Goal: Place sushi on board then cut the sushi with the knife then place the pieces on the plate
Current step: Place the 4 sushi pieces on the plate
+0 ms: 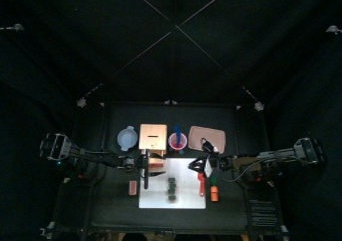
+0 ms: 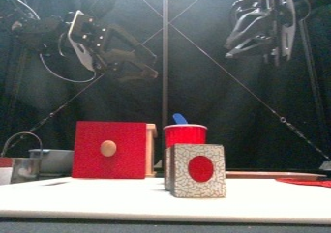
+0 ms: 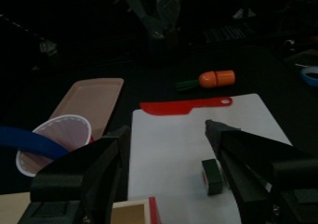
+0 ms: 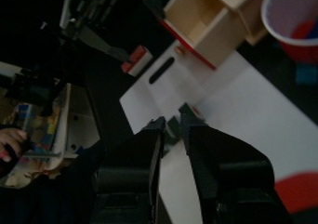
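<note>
The sushi roll (image 2: 196, 171) stands on the white cutting board (image 3: 174, 125) at mid-worktop, with the red knife (image 3: 184, 105) lying at the board's edge. The left fingers (image 3: 236, 158) and the right fingers (image 2: 242, 34) hang above, the left spread wide, the right about half open, both empty.
</note>
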### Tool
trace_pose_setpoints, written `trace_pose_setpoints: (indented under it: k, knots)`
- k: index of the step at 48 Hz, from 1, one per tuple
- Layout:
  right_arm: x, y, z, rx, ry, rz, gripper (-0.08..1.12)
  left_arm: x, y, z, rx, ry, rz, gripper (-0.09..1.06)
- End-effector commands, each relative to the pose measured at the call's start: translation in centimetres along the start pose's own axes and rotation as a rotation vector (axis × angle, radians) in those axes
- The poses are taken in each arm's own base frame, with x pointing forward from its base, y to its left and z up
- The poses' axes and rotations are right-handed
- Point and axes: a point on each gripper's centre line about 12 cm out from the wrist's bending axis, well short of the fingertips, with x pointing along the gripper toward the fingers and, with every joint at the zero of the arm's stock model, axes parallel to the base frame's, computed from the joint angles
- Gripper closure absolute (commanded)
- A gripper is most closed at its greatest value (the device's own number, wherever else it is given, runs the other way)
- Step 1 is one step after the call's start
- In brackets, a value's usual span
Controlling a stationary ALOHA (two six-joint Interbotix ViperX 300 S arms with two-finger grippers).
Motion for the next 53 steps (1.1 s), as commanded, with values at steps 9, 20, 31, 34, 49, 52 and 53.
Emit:
trace_pose_setpoints:
  k: [9, 20, 31, 34, 49, 52, 53]
  knots:
    - [-3.6, 2.7, 2.6, -0.141, 0.123, -0.029, 0.42, 0.7, 0.0, 1.1, 0.023, -0.038, -0.006, -0.01]
    - [-0.9, -0.3, 4.8, -0.315, 0.204, -0.052, 0.42, 1.1, -0.1, 1.3, 0.021, -0.044, -0.010, -0.01]
    - [4.6, -0.7, 4.2, -0.425, 0.271, 0.074, 0.42, 1.2, -0.1, 1.6, 0.019, -0.051, -0.008, -0.01]
    - [5.8, -0.5, 4.1, -0.479, 0.254, 0.095, 0.42, 1.1, -0.1, 1.5, 0.018, -0.048, -0.009, -0.01]
    - [10.9, 1.5, 2.9, -0.629, 0.199, 0.112, 0.31, 0.7, -0.1, 1.2, 0.022, -0.042, -0.010, -0.01]
    - [11.7, 1.7, 2.4, -0.639, 0.220, 0.111, 0.26, 0.5, -0.1, 1.2, 0.022, -0.042, -0.010, -0.01]
    - [12.0, 1.8, 2.3, -0.637, 0.226, 0.111, 0.24, 0.4, -0.1, 1.0, 0.023, -0.037, -0.011, -0.01]
